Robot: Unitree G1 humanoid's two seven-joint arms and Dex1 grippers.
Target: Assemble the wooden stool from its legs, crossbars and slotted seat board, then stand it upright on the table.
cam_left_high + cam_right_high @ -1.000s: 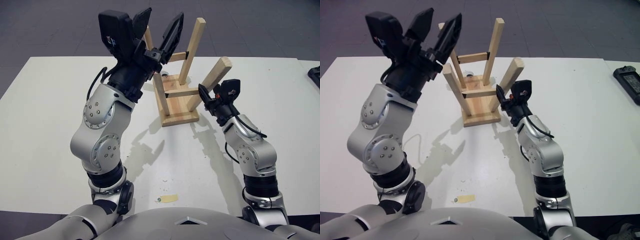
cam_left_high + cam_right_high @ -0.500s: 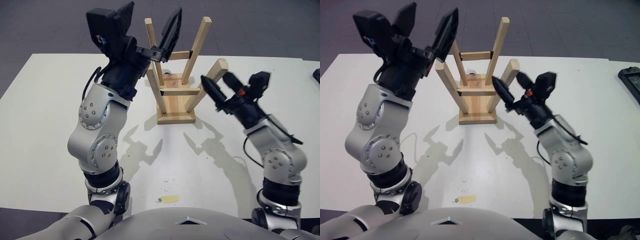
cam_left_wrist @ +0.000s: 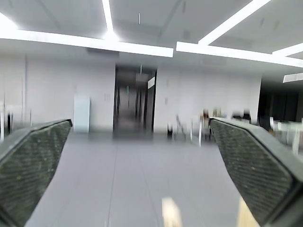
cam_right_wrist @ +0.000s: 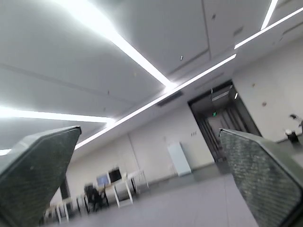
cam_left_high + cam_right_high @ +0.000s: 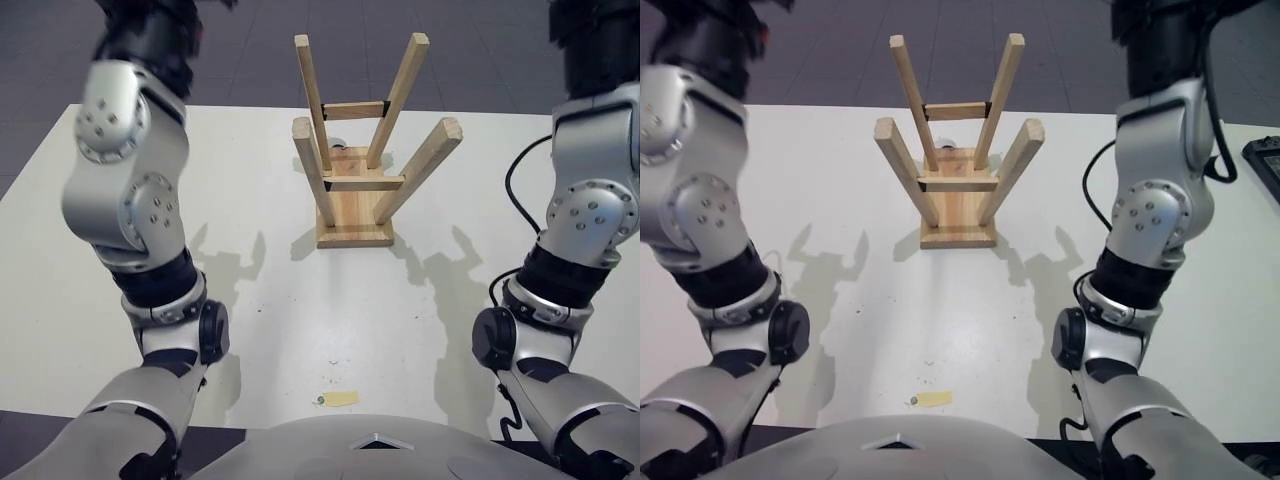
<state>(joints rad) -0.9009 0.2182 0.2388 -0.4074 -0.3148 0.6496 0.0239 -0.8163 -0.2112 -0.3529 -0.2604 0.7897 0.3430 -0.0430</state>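
Left arm (image 5: 125, 170) stood up high at the table's left side, forearm running off the top of the head view. Left gripper (image 3: 139, 123) seen from its own wrist camera: the two dark textured fingers (image 3: 38, 161) spread wide apart, nothing between them, pointed out at a room with a grey floor and ceiling lights.

White table (image 5: 250, 160) filled the middle of the head view. The stool (image 5: 355, 180) sat upside down at centre, toward the far half of the table and well apart from both arms. Seat board (image 5: 355, 225) lay flat on the tabletop, and the four legs (image 5: 312, 172) stuck upward, splayed outward. Two crossbars (image 5: 362, 184) were fitted between the legs, one low between the near pair, one higher between the far pair. A small pale round item (image 5: 338, 143) sat just behind the seat board, partly hidden by a leg; what it was could not be told. A small yellowish tag (image 5: 338, 398) lay near the table's front edge, well apart from the stool.

Right arm (image 5: 590, 190) also stood up high at the table's right side. Right gripper (image 4: 150, 130) had its fingers (image 4: 258, 170) wide apart, empty, aimed at the ceiling lights. A black device (image 5: 1262, 165) lay at the table's far right edge.
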